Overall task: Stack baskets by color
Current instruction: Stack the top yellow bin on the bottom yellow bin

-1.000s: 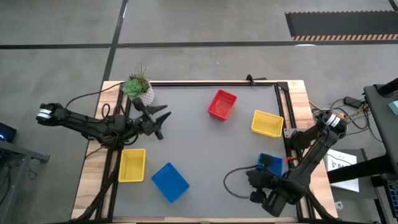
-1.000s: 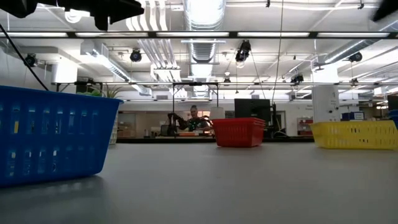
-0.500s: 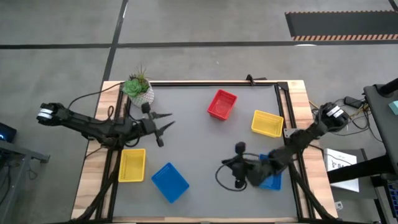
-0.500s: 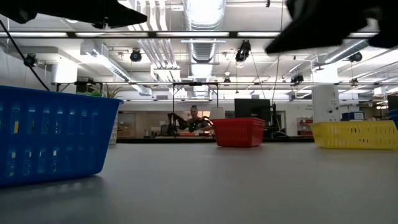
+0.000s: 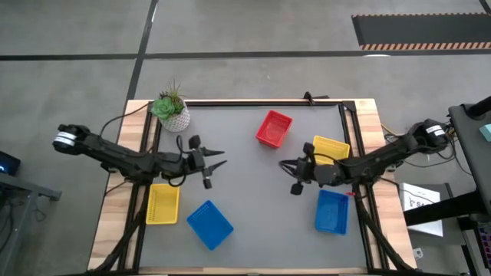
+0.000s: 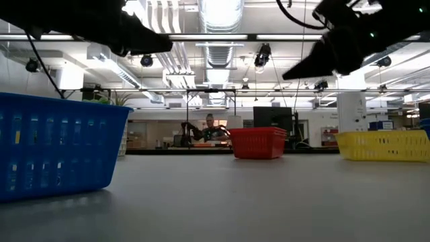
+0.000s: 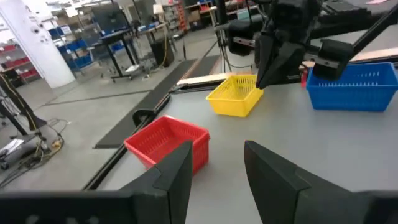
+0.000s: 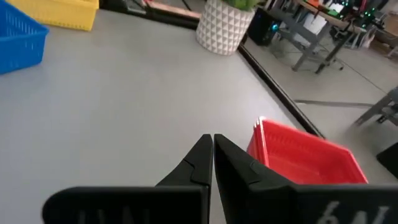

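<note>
Baskets lie unstacked on the bench; left gripper [image 5: 219,162] spread, right gripper [image 5: 285,165] pressed together, both empty, approaching red basket [image 5: 274,128].

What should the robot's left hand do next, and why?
Probably reach forward toward the red basket. The left gripper is open and empty above the table, pointing across it, while the right gripper is shut and holds nothing.
</note>
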